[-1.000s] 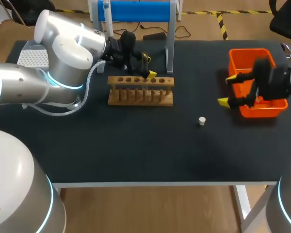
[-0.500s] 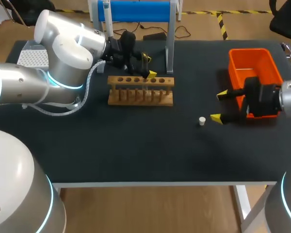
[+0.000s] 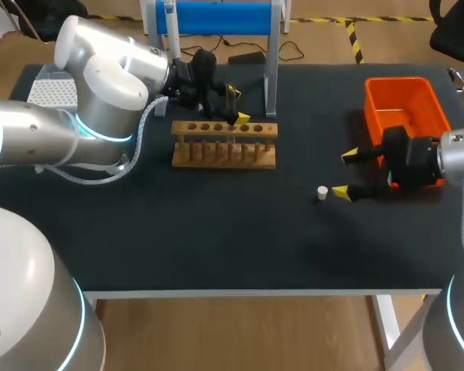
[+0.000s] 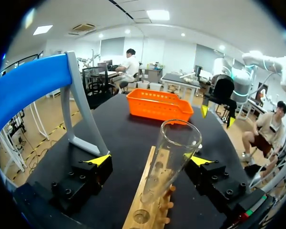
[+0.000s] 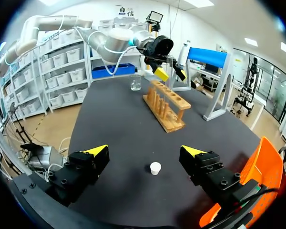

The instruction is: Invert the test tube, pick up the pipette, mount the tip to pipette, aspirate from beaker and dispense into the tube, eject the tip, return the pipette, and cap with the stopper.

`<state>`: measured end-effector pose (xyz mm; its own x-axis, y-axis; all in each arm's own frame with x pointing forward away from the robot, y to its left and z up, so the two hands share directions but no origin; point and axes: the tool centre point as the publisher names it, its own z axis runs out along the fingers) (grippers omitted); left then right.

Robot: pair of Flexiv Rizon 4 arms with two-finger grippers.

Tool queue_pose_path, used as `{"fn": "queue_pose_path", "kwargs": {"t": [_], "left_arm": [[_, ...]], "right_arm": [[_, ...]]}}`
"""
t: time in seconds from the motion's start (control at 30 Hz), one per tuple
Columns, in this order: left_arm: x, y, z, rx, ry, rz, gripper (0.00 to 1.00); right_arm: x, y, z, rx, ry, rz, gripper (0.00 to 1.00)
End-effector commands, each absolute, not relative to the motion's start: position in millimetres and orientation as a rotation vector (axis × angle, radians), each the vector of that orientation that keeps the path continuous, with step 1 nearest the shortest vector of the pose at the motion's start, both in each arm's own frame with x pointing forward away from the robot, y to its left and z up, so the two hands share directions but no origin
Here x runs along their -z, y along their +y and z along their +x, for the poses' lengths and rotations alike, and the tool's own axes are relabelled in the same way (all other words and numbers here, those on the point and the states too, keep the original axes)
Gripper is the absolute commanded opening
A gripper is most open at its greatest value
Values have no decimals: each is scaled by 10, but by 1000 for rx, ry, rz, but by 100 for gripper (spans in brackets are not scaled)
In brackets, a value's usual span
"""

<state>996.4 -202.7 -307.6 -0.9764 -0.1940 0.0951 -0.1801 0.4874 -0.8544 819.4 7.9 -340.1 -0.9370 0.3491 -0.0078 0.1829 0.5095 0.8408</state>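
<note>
Right gripper (image 3: 345, 173) is wide open, with the stopper (image 3: 322, 192) just ahead of it, toward the table's middle. Left gripper (image 4: 150, 160) is spread too, and the test tube (image 4: 174, 157) leans in the rack (image 3: 224, 144) between its fingers, apparently untouched. Risk: an off-centre close could nudge the stopper so it rolls away.

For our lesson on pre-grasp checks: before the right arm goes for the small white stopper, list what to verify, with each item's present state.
1. Right gripper open: ok.
2. Small white stopper free on the black table: ok.
3. Stopper lined up with that gripper's gap: ok by the right wrist view.
4. Gripper down at stopper height: not ok, still above it.
5. Clear glass test tube mouth up in the wooden rack: ok.
6. Left gripper shut on the tube: not ok, open around it.
</note>
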Motion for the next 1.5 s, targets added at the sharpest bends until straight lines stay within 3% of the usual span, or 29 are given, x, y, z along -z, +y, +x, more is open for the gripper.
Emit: {"fn": "queue_pose_path", "kwargs": {"t": [0.03, 1.43, 1.5], "left_arm": [[3075, -2031, 9962, 1544, 2697, -342, 100], [3075, -2031, 9962, 1544, 2697, -342, 100], [3075, -2031, 9962, 1544, 2697, -342, 100]], "right_arm": [[3400, 73, 8183, -1401, 2571, 458, 100], [3945, 182, 8261, -1396, 2527, 614, 100], [3963, 194, 8262, -1400, 2528, 615, 95]]}}
